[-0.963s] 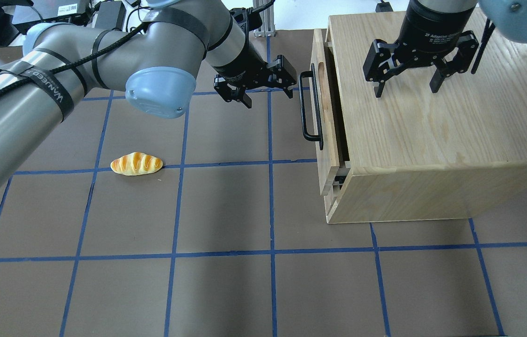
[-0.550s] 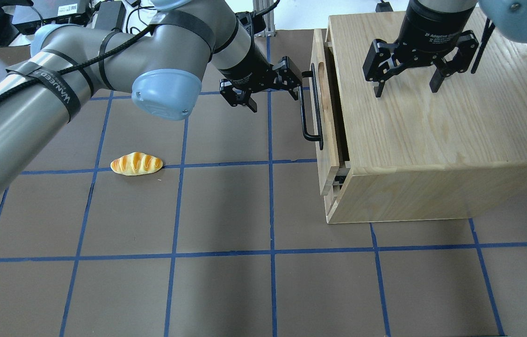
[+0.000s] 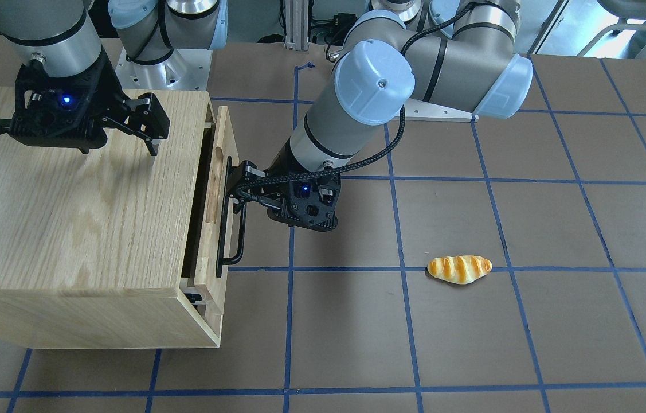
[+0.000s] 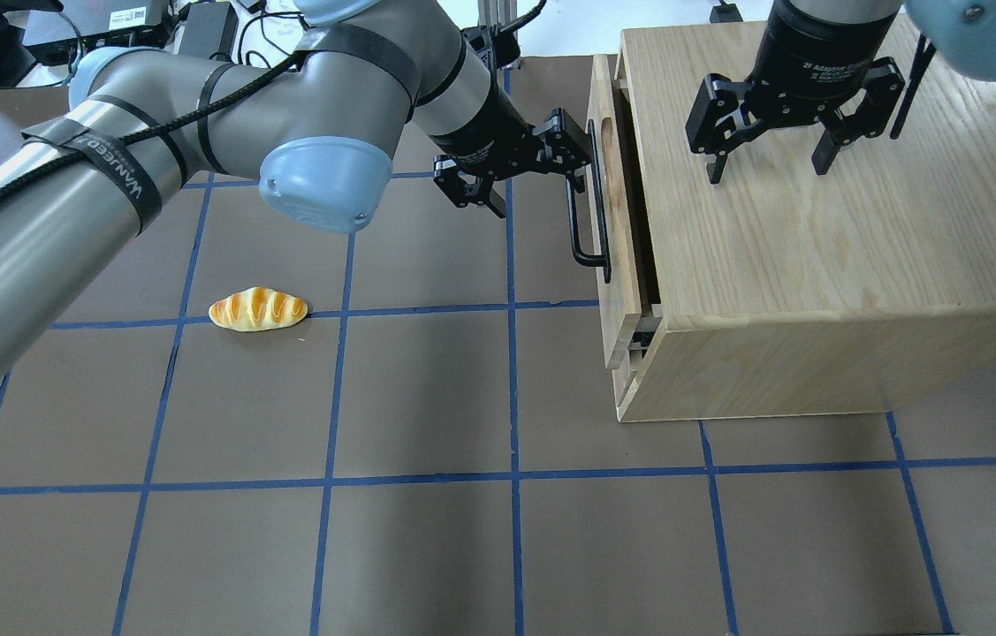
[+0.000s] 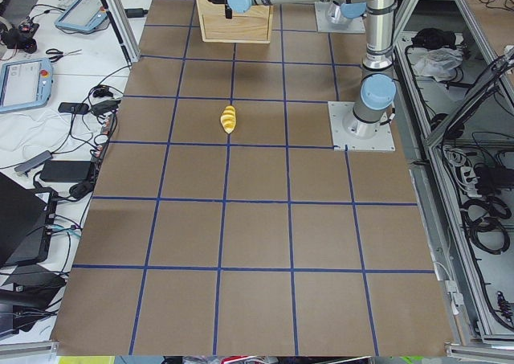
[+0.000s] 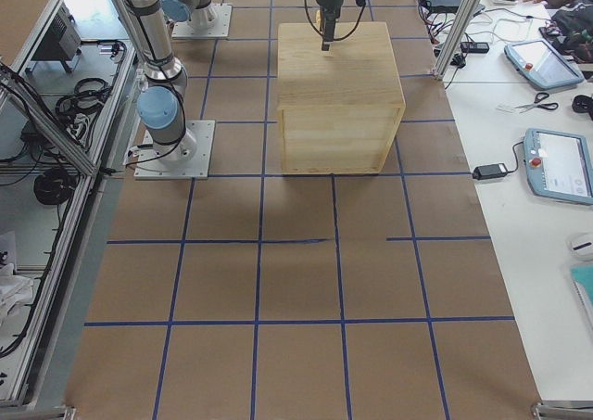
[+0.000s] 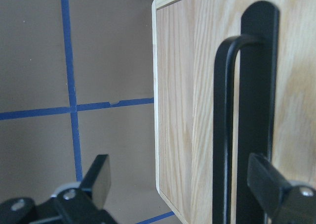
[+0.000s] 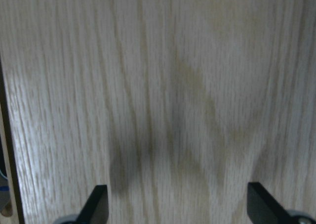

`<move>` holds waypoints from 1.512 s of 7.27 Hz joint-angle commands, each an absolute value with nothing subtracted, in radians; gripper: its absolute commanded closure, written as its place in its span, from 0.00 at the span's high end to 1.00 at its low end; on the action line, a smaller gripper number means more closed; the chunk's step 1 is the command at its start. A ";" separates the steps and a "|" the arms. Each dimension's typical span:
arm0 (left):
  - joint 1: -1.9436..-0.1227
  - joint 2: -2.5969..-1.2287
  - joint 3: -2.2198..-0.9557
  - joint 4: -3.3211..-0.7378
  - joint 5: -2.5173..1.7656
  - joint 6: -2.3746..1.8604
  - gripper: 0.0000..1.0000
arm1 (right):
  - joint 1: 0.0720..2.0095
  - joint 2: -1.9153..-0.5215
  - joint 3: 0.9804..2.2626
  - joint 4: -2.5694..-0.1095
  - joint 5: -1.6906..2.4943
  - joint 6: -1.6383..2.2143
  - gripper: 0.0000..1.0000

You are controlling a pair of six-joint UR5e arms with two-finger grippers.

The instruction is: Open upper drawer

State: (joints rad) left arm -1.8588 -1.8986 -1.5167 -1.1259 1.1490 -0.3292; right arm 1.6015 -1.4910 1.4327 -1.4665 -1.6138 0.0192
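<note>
The upper drawer (image 4: 611, 265) of the light wood cabinet (image 4: 816, 247) stands slightly ajar, with a dark gap behind its front panel (image 3: 212, 229). Its black bar handle (image 4: 590, 212) faces the robot's left. My left gripper (image 4: 542, 181) is open at the handle's far end. In the left wrist view the handle (image 7: 256, 85) lies between the fingers, close to the right finger (image 7: 271, 184). I cannot tell whether they touch. My right gripper (image 4: 769, 168) is open and empty just above the cabinet's top (image 8: 163, 85).
A bread roll (image 4: 257, 309) lies on the brown mat to the left of the cabinet; it also shows in the front view (image 3: 459, 268). Blue tape lines grid the table. The lower front panel sits under the drawer, mostly hidden.
My left gripper has moved right, from beside the handle to its far end, still open. The drawer and the right gripper have not moved.
</note>
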 commanded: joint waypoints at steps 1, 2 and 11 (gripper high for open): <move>-1.859 -1.908 -1.522 -1.120 1.149 -0.325 1.00 | 1.601 -1.491 1.434 -1.466 -1.614 0.020 1.00; -1.859 -1.911 -1.528 -1.118 1.150 -0.322 1.00 | 1.601 -1.491 1.433 -1.466 -1.614 0.018 1.00; -1.850 -1.879 -1.548 -1.147 1.239 -0.221 1.00 | 1.601 -1.491 1.433 -1.466 -1.614 0.018 1.00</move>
State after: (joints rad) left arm -1.8530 -1.8841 -1.5466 -1.1407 1.2182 -0.2370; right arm 1.6012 -1.4910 1.4328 -1.4665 -1.6138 0.0186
